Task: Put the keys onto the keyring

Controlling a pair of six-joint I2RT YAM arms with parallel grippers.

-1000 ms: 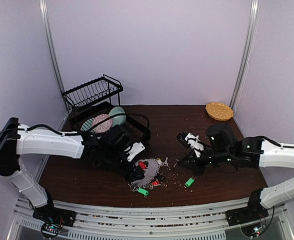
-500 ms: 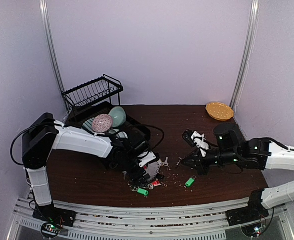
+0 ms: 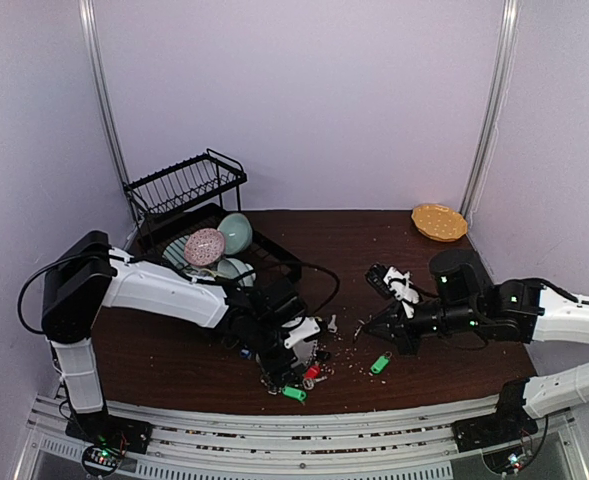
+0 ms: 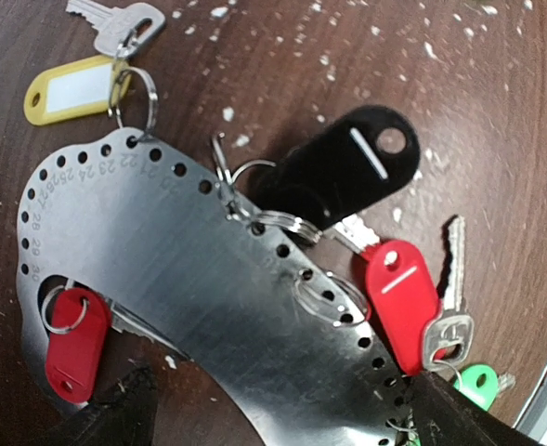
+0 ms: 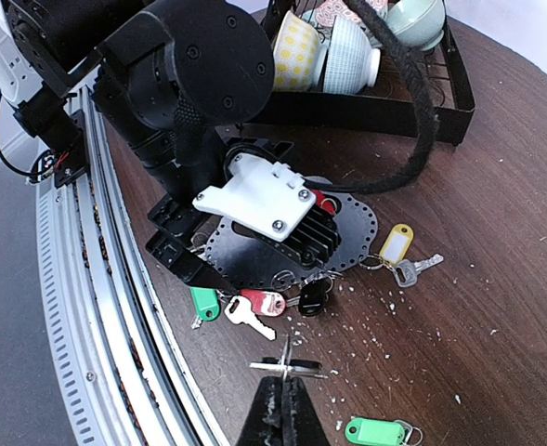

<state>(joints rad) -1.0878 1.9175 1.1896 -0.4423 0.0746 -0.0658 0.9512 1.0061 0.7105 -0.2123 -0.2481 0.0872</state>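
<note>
The keyring (image 4: 180, 269) is a flat silver plate with holes along its rim, and it fills the left wrist view. Keys hang on it with yellow (image 4: 73, 88), black (image 4: 347, 167) and red (image 4: 398, 302) tags, and another red tag (image 4: 69, 348) lies in its hole. My left gripper (image 4: 282, 409) is open, its fingers standing on either side of the plate's band. In the top view it (image 3: 277, 375) covers most of the keyring. My right gripper (image 5: 287, 381) is shut on a small thin split ring (image 5: 287, 365), held above the table right of the keyring. A loose green-tagged key (image 5: 375, 430) lies near it.
A black dish rack (image 3: 214, 235) with bowls stands at the back left. A yellow-orange plate (image 3: 439, 221) sits at the back right. White crumbs are scattered around the keys. The table's front edge and metal rail (image 5: 97, 307) run close to the keyring.
My left arm has swung right and forward over the keyring. The keyring and its keys have shifted a little toward the front edge. My right gripper has barely moved.
</note>
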